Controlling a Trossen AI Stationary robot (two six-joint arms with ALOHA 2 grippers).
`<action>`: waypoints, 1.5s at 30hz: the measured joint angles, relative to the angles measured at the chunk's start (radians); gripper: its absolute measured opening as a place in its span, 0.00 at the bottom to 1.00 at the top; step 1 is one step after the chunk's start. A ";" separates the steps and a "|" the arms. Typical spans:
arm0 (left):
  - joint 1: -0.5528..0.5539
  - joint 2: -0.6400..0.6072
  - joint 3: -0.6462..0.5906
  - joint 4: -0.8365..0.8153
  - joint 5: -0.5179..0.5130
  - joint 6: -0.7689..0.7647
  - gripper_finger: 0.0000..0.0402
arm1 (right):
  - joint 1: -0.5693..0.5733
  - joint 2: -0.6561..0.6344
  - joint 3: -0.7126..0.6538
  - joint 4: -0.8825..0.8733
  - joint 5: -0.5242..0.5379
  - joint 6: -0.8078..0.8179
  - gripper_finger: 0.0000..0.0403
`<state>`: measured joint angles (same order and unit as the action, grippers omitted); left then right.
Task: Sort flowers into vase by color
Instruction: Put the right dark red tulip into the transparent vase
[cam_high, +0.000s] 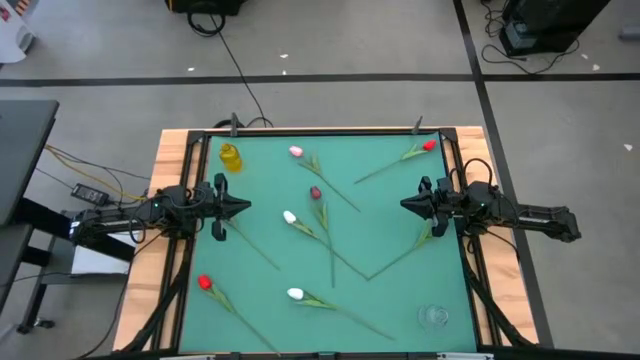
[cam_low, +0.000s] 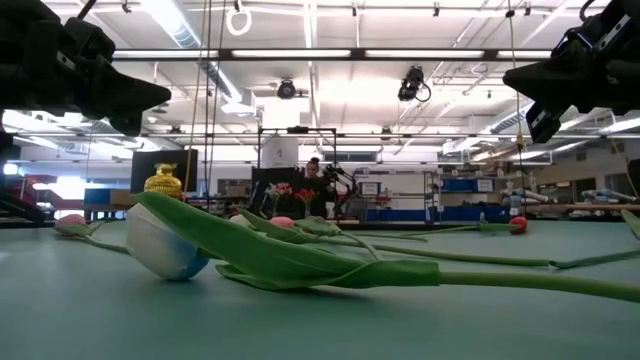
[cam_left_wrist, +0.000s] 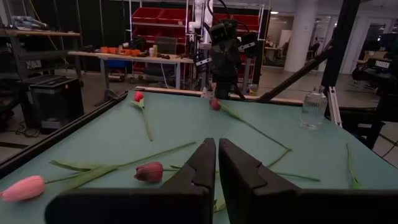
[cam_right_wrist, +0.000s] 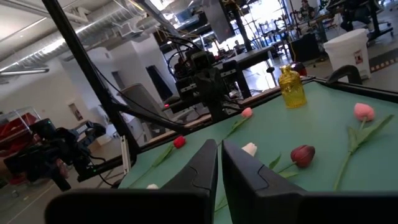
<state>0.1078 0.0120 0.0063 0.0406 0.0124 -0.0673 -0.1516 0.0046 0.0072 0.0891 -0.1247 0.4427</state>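
Left gripper (cam_high: 243, 207) at the bench's left edge, fingers pressed together, empty. Flowers (cam_high: 318, 206) lie scattered flat across the bench (cam_high: 385, 215): light, floppy, probably slippery stems; pinch mid-stem. Right gripper (cam_high: 406, 205) likewise pressed together, empty.

Table (cam_high: 190, 150): wooden frame with a green mat (cam_high: 380, 215) covering the top.
Yellow vase (cam_high: 230, 157): upright on the mat at about 10 o'clock, near the far left corner.
Clear glass vase (cam_high: 434, 316): on the mat at about 5 o'clock, near the near right corner.
Pink flower (cam_high: 296, 152): at 11 o'clock, stem running toward the centre.
Red flower (cam_high: 429, 146): at 1 o'clock, near the far right corner.
Maroon flower (cam_high: 315, 193): just above the centre, stem pointing to 6 o'clock.
White flower (cam_high: 290, 217): just left of centre.
Second red flower (cam_high: 204, 283): at 8 o'clock, near the left edge.
Second white flower (cam_high: 295, 294): at 6 o'clock, stem trailing right.
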 joint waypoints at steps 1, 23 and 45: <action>0.000 0.000 0.000 0.000 0.000 0.000 0.07 | 0.000 0.000 0.000 0.000 0.000 0.000 0.08; 0.000 0.000 0.000 0.100 -0.315 -0.564 0.07 | 0.000 0.000 0.000 0.135 0.173 0.036 0.08; -0.017 0.332 0.085 -0.012 -0.231 -1.049 0.04 | 0.001 0.273 0.059 -0.059 0.291 0.789 0.04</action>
<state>0.0906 0.3438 0.0916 0.0286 -0.2186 -1.1162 -0.1507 0.2771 0.0665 0.0301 0.1664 1.2312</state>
